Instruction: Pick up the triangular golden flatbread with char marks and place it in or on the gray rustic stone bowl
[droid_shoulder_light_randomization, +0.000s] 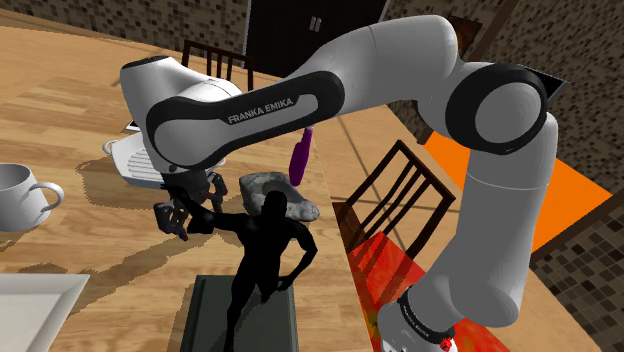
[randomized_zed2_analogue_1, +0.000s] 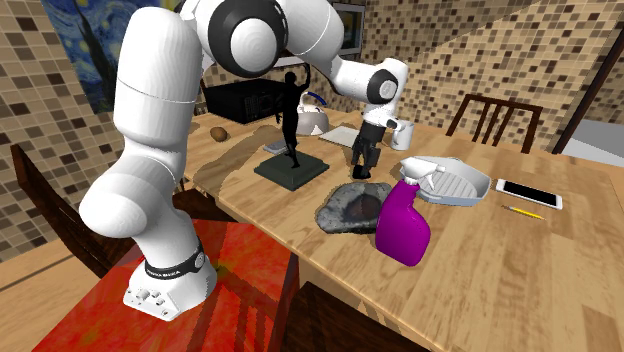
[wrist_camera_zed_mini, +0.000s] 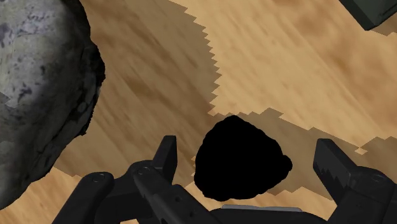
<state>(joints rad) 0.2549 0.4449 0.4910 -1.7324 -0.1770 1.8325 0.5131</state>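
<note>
In the wrist view a flat black thing with a rounded triangular outline, the flatbread (wrist_camera_zed_mini: 238, 159), lies on the wooden table. My gripper (wrist_camera_zed_mini: 248, 147) is open just above it, one finger (wrist_camera_zed_mini: 167, 156) on each side, neither touching it. The grey rough stone bowl (wrist_camera_zed_mini: 44, 83) sits close beside it. In the shoulder view the gripper (droid_shoulder_light_randomization: 176, 216) hangs low over the table, to the left of the stone bowl (droid_shoulder_light_randomization: 276, 194). In the second exterior view the gripper (randomized_zed2_analogue_1: 364, 160) stands just behind the bowl (randomized_zed2_analogue_1: 350, 205).
A black figurine (droid_shoulder_light_randomization: 268, 245) on a dark slab (droid_shoulder_light_randomization: 215, 315) stands near the gripper. A purple spray bottle (randomized_zed2_analogue_1: 402, 225) and a white ridged dish (randomized_zed2_analogue_1: 450, 180) flank the bowl. A white mug (droid_shoulder_light_randomization: 22, 192), a phone (randomized_zed2_analogue_1: 530, 193), a pencil (randomized_zed2_analogue_1: 522, 211) and chairs (droid_shoulder_light_randomization: 400, 195) are around.
</note>
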